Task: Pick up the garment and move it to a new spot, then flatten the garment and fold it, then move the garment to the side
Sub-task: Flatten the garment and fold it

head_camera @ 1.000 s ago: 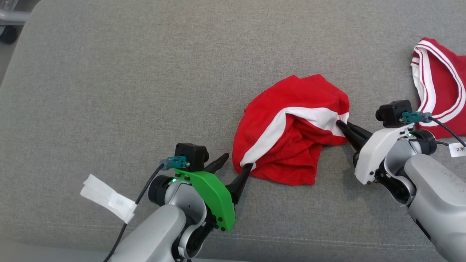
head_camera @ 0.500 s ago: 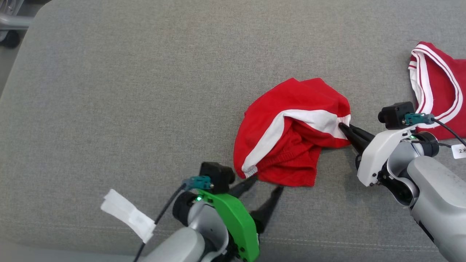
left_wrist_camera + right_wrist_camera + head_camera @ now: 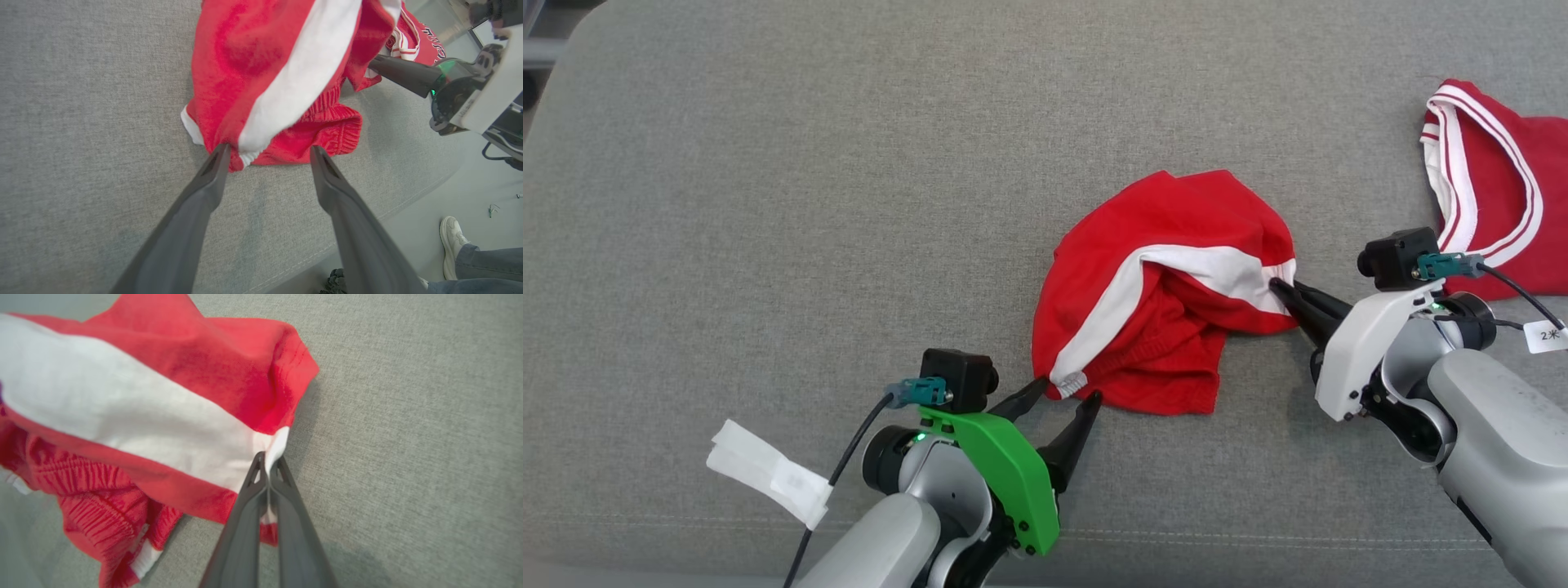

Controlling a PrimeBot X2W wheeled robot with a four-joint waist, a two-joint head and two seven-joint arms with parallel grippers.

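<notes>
A broad tabletop covered in grey woven fabric (image 3: 768, 204) carries everything here, and a stitched seam runs along its near edge. Near its middle, a little to the robot's right, lies the task's thing, a crumpled red cloth garment with a wide white stripe and a gathered elastic hem (image 3: 1176, 220). It is bunched into a rounded heap, with the stripe curving across its top.

At the far right edge of the tabletop lies a second red garment with white striped trim (image 3: 1494, 204), apart from the first.

The right pincer (image 3: 1278, 287), on the white-shelled arm, is clamped tight on the right end of the white stripe. In the right wrist view the white cloth is pinched between its two dark fingers (image 3: 267, 459).

The left pincer (image 3: 1068, 390), on the green-shelled arm, stands wide at the garment's lower left corner. In the left wrist view its fingers straddle the white end of the stripe (image 3: 270, 148), with one tip touching the cloth and the other just beside the red hem. It holds nothing.

A folded white tape label (image 3: 768, 474) hangs on the left arm's black cable.

Beyond the tabletop's edge, a person's white shoe (image 3: 451, 237) rests on the floor.
</notes>
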